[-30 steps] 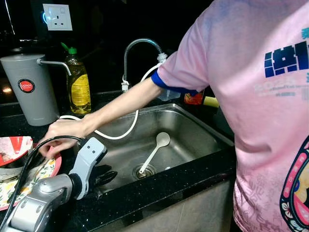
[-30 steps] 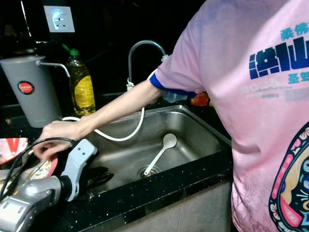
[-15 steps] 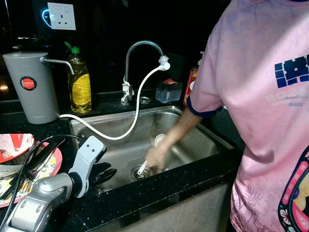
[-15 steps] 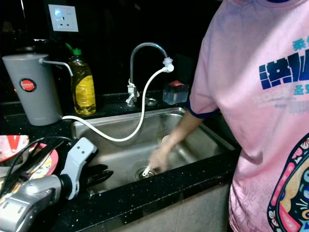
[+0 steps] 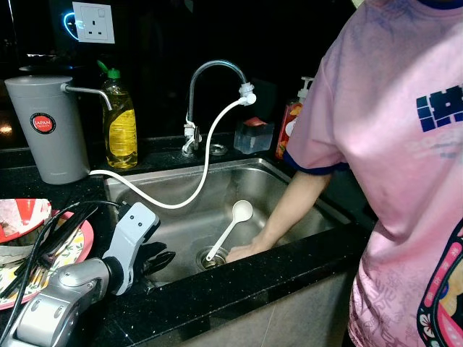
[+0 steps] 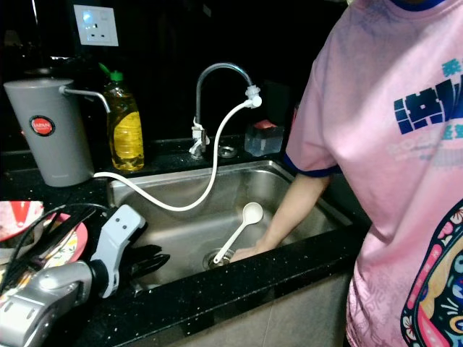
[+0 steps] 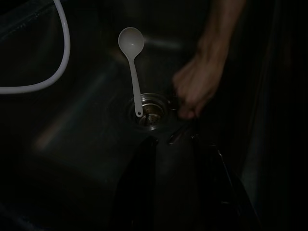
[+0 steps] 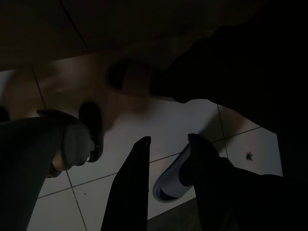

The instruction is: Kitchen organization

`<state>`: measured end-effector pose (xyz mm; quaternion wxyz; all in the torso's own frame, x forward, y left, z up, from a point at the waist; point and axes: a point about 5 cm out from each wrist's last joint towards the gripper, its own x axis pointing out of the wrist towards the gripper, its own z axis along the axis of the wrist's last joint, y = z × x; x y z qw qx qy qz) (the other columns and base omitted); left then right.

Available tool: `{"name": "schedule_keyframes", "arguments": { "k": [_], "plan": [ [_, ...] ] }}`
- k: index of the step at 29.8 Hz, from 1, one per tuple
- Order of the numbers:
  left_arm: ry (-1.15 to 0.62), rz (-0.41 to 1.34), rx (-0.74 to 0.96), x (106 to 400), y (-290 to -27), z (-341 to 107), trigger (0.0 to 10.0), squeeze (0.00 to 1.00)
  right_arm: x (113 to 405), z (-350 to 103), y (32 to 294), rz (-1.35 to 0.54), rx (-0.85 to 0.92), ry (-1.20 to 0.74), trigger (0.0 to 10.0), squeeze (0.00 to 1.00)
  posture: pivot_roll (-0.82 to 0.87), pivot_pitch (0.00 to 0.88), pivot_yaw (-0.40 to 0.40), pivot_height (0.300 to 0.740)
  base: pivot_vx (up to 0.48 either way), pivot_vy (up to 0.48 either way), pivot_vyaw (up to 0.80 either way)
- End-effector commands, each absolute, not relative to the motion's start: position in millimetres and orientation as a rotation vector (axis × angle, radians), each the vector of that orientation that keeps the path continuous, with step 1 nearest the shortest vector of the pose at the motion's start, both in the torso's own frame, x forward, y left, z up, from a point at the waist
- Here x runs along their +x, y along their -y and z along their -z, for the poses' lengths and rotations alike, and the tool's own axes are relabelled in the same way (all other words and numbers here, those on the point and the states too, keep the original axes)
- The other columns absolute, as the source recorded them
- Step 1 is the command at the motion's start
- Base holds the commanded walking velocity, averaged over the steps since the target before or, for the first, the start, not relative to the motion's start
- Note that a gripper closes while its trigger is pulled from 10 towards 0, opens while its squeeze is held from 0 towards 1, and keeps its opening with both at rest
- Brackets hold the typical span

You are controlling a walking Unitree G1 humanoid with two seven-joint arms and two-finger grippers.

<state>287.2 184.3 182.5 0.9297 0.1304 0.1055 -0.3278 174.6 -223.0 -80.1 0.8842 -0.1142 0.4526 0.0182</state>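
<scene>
Hovering my left pincer [image 5: 160,262], narrow & empty, at sink [image 5: 318,204] front-left edge; person's hand [image 5: 242,251] is by ladle [image 5: 233,225], so I wait.

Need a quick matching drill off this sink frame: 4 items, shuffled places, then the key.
Things:
1. white ladle
2. yellow soap bottle
3. grey water dispenser
4. left gripper

Places:
A. counter, at the far left by the wall
B. over the sink's near left edge
C. lying in the sink basin, handle at the drain
D. counter behind the sink, right of the dispenser

Pairs: 1-C, 2-D, 3-A, 4-B
</scene>
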Motion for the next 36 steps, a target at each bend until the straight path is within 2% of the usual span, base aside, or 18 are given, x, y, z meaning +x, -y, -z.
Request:
{"name": "schedule_keyframes", "arguments": {
  "k": [1, 7, 26, 36],
  "plan": [
    [-0.23, 0.669, 0.243, 286.4, -182.3, -178.7, 10.0, 0.0, 172.1, 80.4, 226.7, -0.046, -0.255, -0.955, 10.0, 0.0, -0.01, 0.0, -0.099, 0.74, 0.0, 0.0, 0.0],
    [-0.243, 0.692, 0.244, 285.1, -181.5, -178.2, 10.0, 0.0, 171.0, 80.9, 227.1, -0.023, -0.241, -0.955, 10.0, 0.0, -0.03, 0.0, -0.075, 0.74, 0.0, 0.0, 0.0],
    [-0.234, 0.696, 0.235, 283.6, -180.8, -180.7, 10.0, 0.0, 167.6, 82.6, 226.3, -0.032, -0.242, -0.964, 10.0, 0.0, -0.03, 0.0, -0.098, 0.74, 0.0, 0.0, 0.0],
    [-0.235, 0.685, 0.235, 282.3, -181.7, -180.9, 10.0, 0.0, 168.4, 82.5, 225.7, -0.027, -0.24, -0.963, 10.0, 0.0, -0.03, 0.0, -0.085, 0.74, 0.0, 0.0, 0.0]
  ]
}}
